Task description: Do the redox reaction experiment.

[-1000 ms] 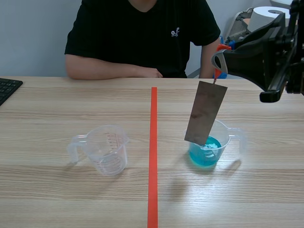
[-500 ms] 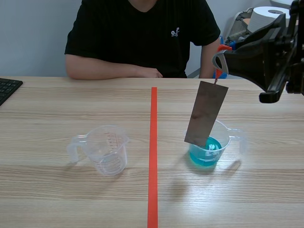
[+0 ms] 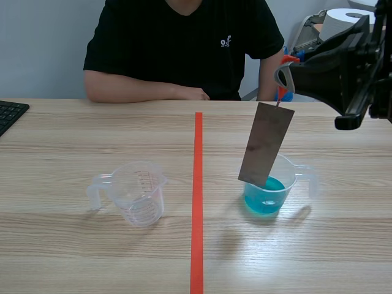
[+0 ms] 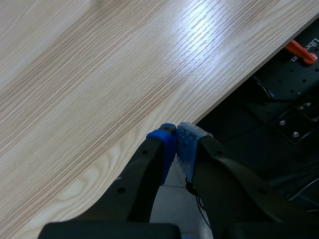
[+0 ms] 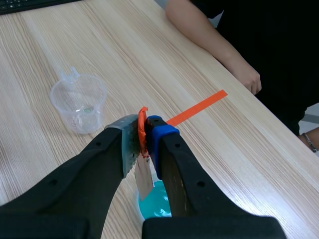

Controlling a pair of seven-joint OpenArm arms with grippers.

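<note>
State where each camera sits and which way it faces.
Scene view: between the arms, facing across the table toward the seated person; the raised right gripper dangles a metal plate.
Left wrist view: on the left arm, looking past the shut left gripper at the table's edge.
Right wrist view: on the right arm, looking down past that gripper at the blue-liquid cup.
Scene and right wrist views share plate, that cup and the empty cup.

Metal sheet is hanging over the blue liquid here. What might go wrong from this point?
1. The metal sheet hangs tilted from only a small orange tab pinched by the right gripper; it may swing or slip and splash the blue liquid.
2. Its lower edge sits near the rim of the plastic cup; lowering it might catch the rim and tip the cup.
</note>
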